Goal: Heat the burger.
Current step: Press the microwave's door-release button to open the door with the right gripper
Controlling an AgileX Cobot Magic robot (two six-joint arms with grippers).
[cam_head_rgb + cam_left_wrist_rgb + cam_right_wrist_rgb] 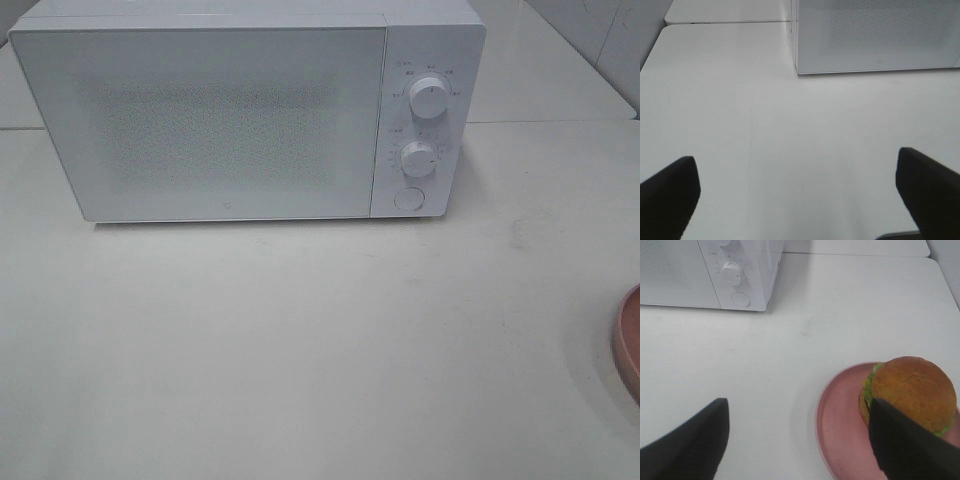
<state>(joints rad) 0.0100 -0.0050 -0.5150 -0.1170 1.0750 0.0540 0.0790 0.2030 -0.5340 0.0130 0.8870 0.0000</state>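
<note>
The burger (912,390), with a golden-brown bun and a green lettuce edge, sits on a pink-brown plate (837,435) in the right wrist view. My right gripper (797,440) is open above the table; one finger (910,445) overlaps the burger's near side. Only the plate's rim (629,340) shows at the right edge of the exterior high view; the burger is out of that view. The white microwave (230,115) stands at the back with its door shut. My left gripper (797,195) is open and empty over bare table, in front of the microwave (875,35).
The microwave panel has two knobs (430,95) (418,158) and a round button (408,198). The white table (300,340) stretches in front of the microwave. A seam between table tops (560,122) runs behind it.
</note>
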